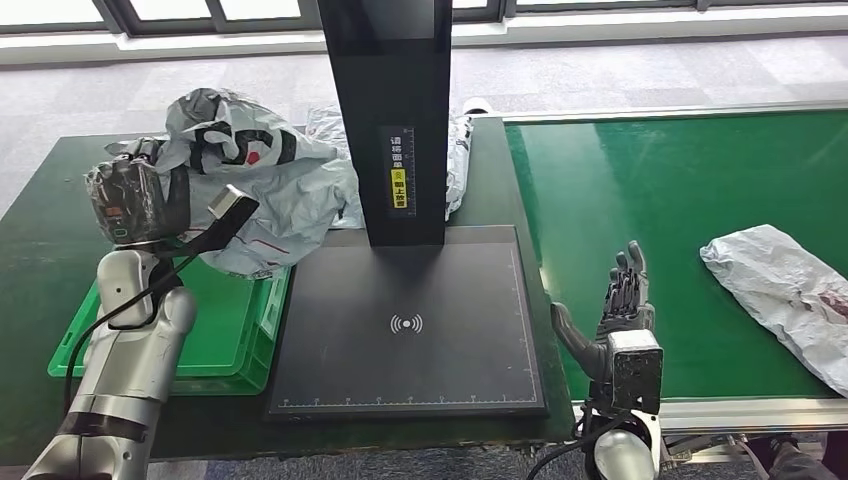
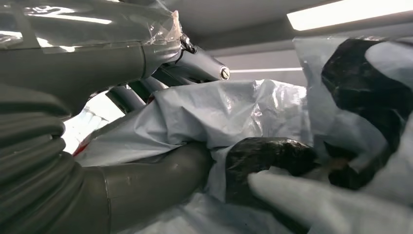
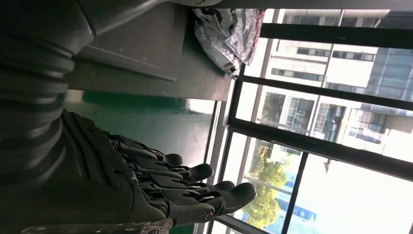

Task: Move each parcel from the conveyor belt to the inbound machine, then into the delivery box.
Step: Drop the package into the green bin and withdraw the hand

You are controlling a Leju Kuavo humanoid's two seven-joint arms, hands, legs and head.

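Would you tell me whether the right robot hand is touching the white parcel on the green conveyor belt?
Apart. In the head view, the right robot hand is raised with fingers spread, and bare green conveyor belt lies between it and the white parcel.

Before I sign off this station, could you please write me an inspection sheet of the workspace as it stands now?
Surface: dark table carrying the inbound machine; green conveyor belt to its right.
Job's things: grey parcel held above the green delivery box; white parcel lying on the belt.
Clutter: another bagged parcel behind the machine's post.
Hands: left hand grips the grey parcel; right hand open over the belt's near edge, holding nothing.
Cables: black cable looping along the left arm.
Surroundings: windows with buildings outside; grey floor.
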